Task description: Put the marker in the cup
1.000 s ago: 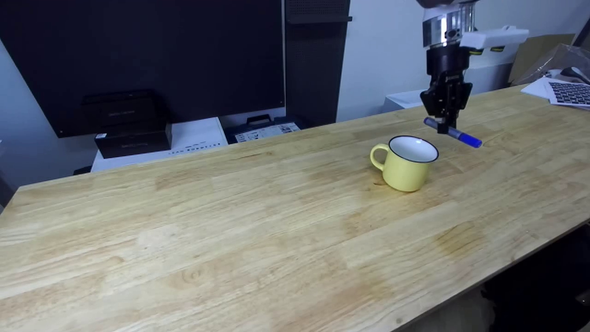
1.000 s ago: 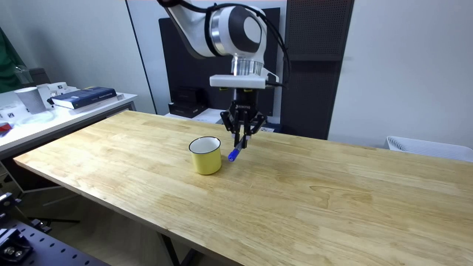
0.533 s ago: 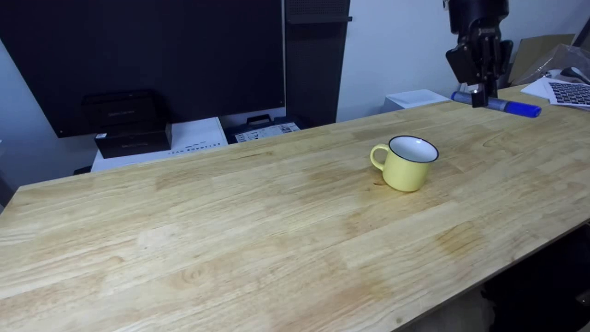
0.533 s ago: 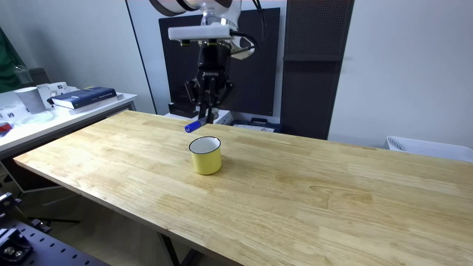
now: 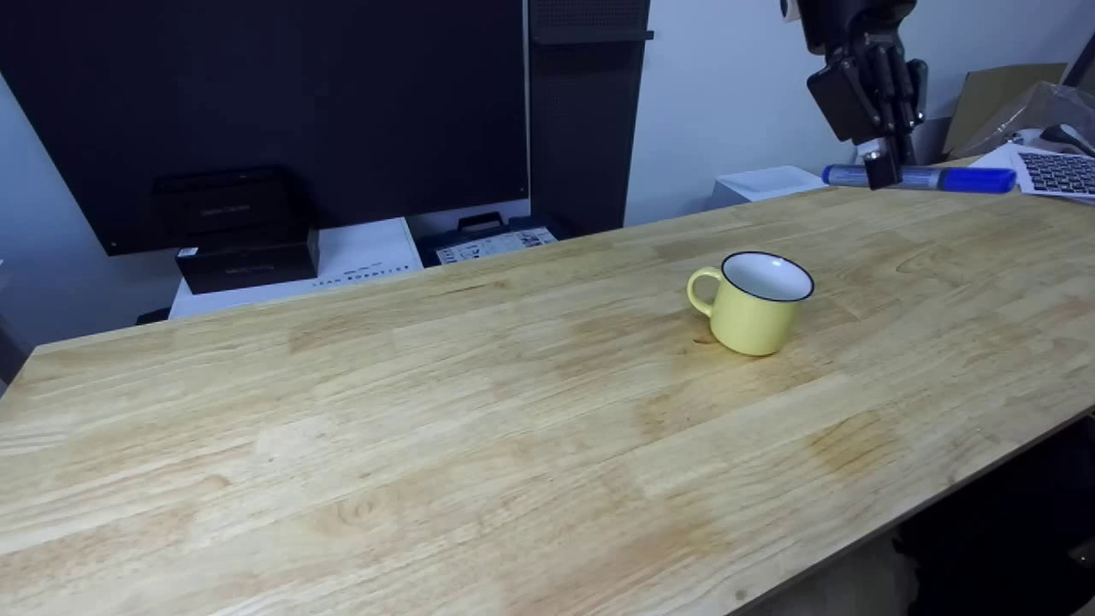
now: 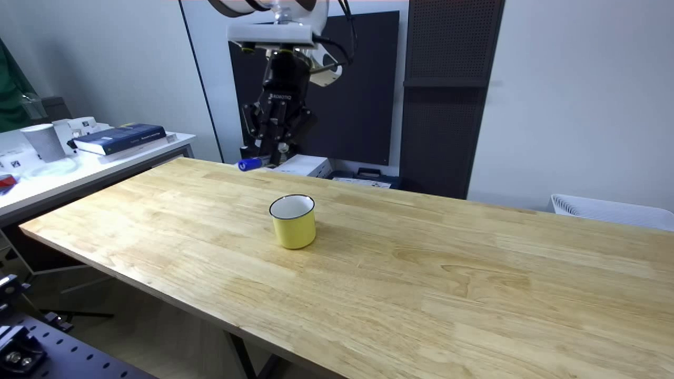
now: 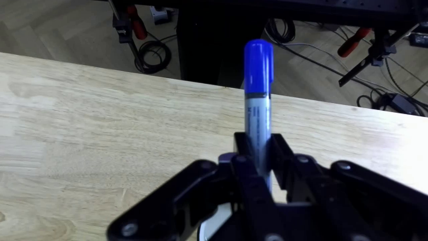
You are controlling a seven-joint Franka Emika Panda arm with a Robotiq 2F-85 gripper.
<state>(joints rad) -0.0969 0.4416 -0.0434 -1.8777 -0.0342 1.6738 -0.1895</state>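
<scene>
The yellow cup (image 5: 753,321) stands upright on the table in both exterior views (image 6: 295,231). Its white inside faces up, and its handle shows in an exterior view. In the wrist view only a sliver of the cup (image 7: 217,218) shows at the bottom, behind the gripper. My gripper (image 5: 895,167) is shut on the marker (image 5: 975,180) around its barrel, well above the table and apart from the cup. The marker lies nearly level, its blue cap sticking out. In the wrist view the gripper (image 7: 259,150) pinches the marker (image 7: 257,72) from both sides.
The wooden table (image 5: 428,428) carries the cup. White paper with a keyboard print (image 5: 1056,174) lies at its far right end in an exterior view. A side table with a blue book (image 6: 118,138) stands at the left. Beyond the table edge are cables and clamps (image 7: 123,30).
My gripper has risen with the marker, moving right in an exterior view and left in another, away from beside the cup. The marker has stayed nearly level. The cup stays put.
</scene>
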